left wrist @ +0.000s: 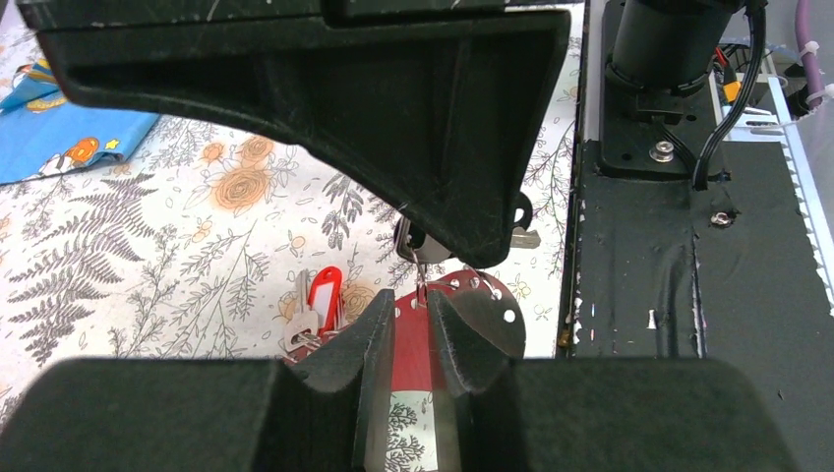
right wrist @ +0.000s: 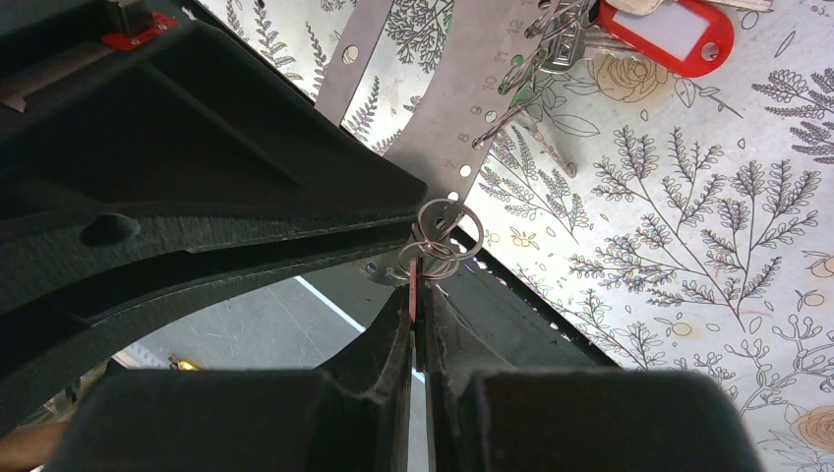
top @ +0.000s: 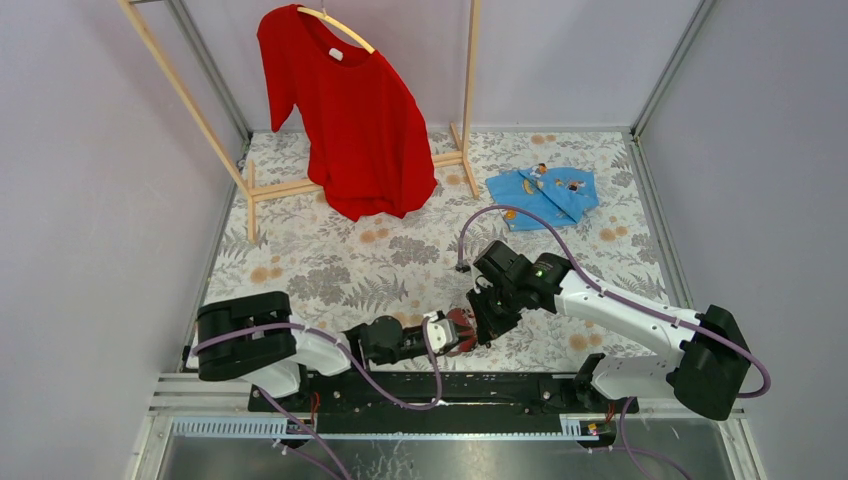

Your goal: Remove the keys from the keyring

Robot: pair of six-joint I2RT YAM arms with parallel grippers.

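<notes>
The left gripper (left wrist: 413,317) was seen slightly open at the keyring (left wrist: 479,292), its two fingers parted at the band so that the red inner side and the flowered table cover showed between them. Just past those fingertips the band was shown as a curved strip punched with small holes. In the right wrist view its outer face was seen to be grey. The right gripper (right wrist: 417,295) was found tip to tip with the left one, just beyond that part of the band. Its fingers were closed down to a narrow slit, and a thin red sliver (right wrist: 412,285) was caught between them. Whether this was the band's edge or something else could not be told. Several small wire rings (right wrist: 445,239) were threaded through the band right at the right fingertips. Further along the band from those fingertips, a bunch of rings and bare metal key blades (right wrist: 556,34) was hung, with the red-tagged key (right wrist: 669,29) lying beside it on the flowered table cover (right wrist: 688,246). In the left wrist view that red tag was seen just left of the left fingers. A blue cloth (top: 545,195) and a red shirt (top: 350,120) were seen well beyond both grippers
</notes>
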